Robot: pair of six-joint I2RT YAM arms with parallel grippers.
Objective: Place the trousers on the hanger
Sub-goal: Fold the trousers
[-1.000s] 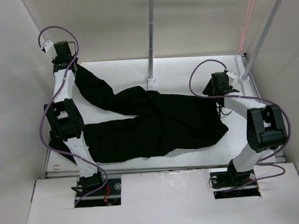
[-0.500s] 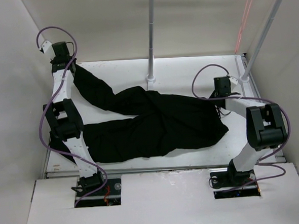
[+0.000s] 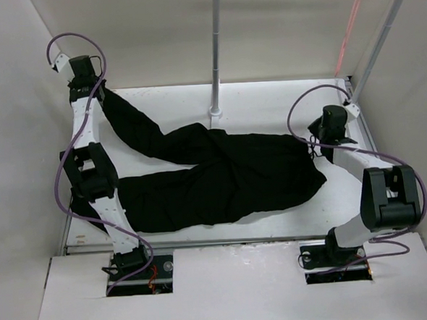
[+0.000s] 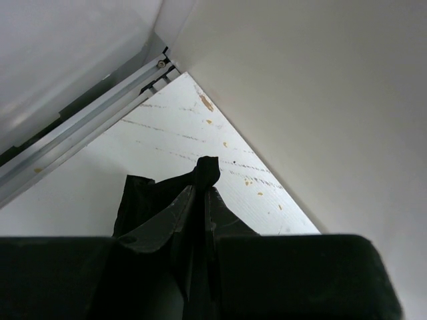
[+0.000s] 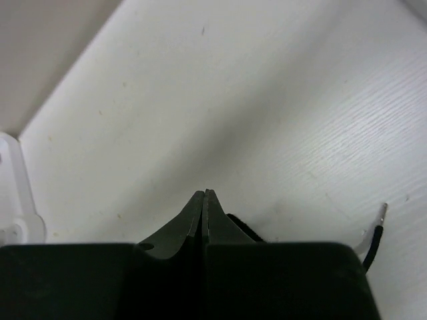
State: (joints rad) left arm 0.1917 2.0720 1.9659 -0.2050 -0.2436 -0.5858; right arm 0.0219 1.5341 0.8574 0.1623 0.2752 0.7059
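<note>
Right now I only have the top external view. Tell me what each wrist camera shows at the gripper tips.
Observer: Left wrist: the left gripper is shut on the trousers; a tuft of black cloth pokes past its tips.
Operator: Now the right one.
Observer: The right gripper is shut, tips pressed together, only bare table beyond them; whether cloth is pinched cannot be told.
Operator: Report anything beside it.
Observer: A thin dark cord with a pale tip shows right of the fingers in that view.
</note>
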